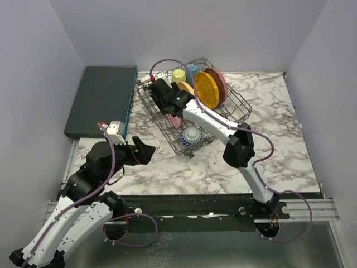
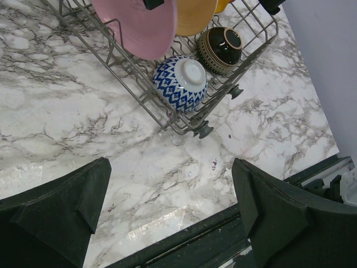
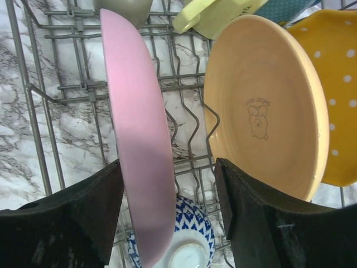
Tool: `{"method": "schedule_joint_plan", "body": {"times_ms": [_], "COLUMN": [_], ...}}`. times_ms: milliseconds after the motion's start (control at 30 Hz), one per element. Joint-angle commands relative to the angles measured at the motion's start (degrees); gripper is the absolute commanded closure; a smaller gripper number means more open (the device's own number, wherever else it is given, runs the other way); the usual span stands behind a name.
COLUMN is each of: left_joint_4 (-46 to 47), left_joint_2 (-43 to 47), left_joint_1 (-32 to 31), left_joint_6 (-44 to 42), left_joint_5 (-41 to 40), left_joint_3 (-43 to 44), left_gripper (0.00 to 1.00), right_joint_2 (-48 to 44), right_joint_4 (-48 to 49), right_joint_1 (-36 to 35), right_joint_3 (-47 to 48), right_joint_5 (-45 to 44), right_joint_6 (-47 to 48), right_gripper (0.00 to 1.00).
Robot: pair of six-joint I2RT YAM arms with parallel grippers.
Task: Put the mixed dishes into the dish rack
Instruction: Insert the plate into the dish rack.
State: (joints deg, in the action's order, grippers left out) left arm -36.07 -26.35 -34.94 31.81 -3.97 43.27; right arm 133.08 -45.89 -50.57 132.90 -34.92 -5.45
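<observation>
Dishes are seen loaded in the dish rack (image 1: 240, 109), which is set at an angle on the marbled worktop (image 1: 279, 151), just beside a dark teal slab (image 1: 100, 100). A pink plate (image 3: 142, 151) is stood on edge among the tines, and a tan plate (image 3: 262, 106) is stood next to it with its underside shown to the right wrist camera. Behind that, a yellow dotted plate (image 1: 205, 89) and a dark red plate (image 1: 218, 82) are lined up on edge. A yellow mug (image 3: 215, 17) is laid further back in the rack. At the near end of the rack, a blue patterned bowl (image 2: 179, 84) is turned upside down, and a brown bowl (image 2: 221, 49) is placed just beside it. The right tool (image 3: 167, 167) is reached into the rack and is released: the pink plate is straddled by its spread fingers (image 3: 83, 218), close to one and clearly apart from the other, so nothing is gripped. The left tool (image 2: 170, 167) is held above bare worktop near the rack's corner, spread wide with nothing between its jaws.
</observation>
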Motion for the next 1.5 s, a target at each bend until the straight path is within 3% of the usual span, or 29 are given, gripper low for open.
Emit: {"method": "schedule_joint_plan", "body": {"times_ms": [0, 733, 1467], "left_joint_4": [0.7, 0.8, 0.7], "left_joint_2": [0.3, 0.0, -0.9], "left_joint_1": [0.3, 0.3, 0.3], "left_joint_6": [-0.5, -0.5, 0.1], "left_joint_5": [-0.8, -0.7, -0.7], "left_joint_3": [-0.4, -0.5, -0.5], "left_gripper": [0.01, 0.01, 0.01], "right_joint_2": [-1.7, -5.6, -21.2], "right_joint_4": [0.1, 0.2, 4.4], "right_joint_1": [-0.2, -0.2, -0.1], "right_joint_3": [0.5, 1.3, -7.6], "right_joint_5": [3.5, 7.2, 16.6], "right_joint_6": [-2.6, -4.3, -9.0], "right_gripper": [0.29, 0.23, 0.20]}}
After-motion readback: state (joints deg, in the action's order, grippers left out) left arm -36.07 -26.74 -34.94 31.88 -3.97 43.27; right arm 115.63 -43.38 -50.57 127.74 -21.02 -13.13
